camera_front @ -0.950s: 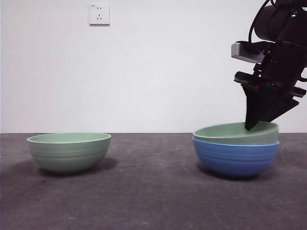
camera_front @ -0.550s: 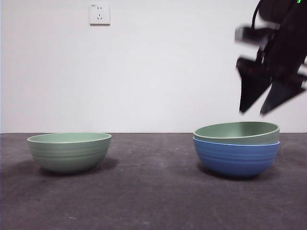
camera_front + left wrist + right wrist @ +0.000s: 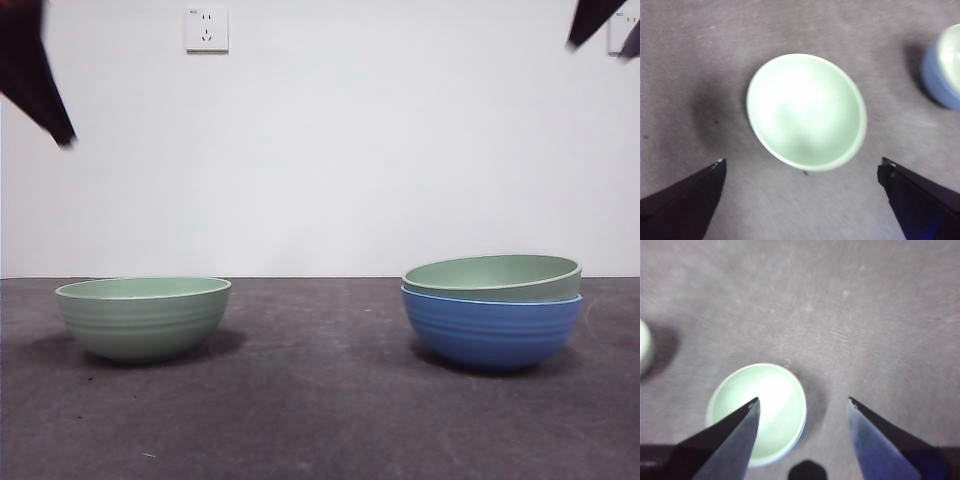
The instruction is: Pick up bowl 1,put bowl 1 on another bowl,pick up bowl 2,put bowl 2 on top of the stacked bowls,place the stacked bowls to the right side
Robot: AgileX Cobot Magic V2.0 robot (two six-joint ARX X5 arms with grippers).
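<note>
A pale green bowl [image 3: 492,277] sits nested in the blue bowl [image 3: 490,330] at the right of the table. Its rim tilts slightly. My right gripper [image 3: 803,399] hangs open high above this pair, holding nothing, and shows only as dark tips at the front view's top right corner. The second pale green bowl [image 3: 143,316] stands alone at the left. My left gripper [image 3: 802,161] is wide open well above it, with the bowl [image 3: 806,111] centred between its jaws. Its black tip shows at the front view's top left.
A white wall with a socket plate [image 3: 207,29] stands behind the dark grey table [image 3: 320,400]. The left wrist view catches the blue bowl [image 3: 936,80] at its edge. The lone green bowl [image 3: 644,347] shows at the edge of the right wrist view.
My right gripper let go of the green bowl in the blue one and rose to the top right corner. A black gripper tip has come into the front view at the top left.
</note>
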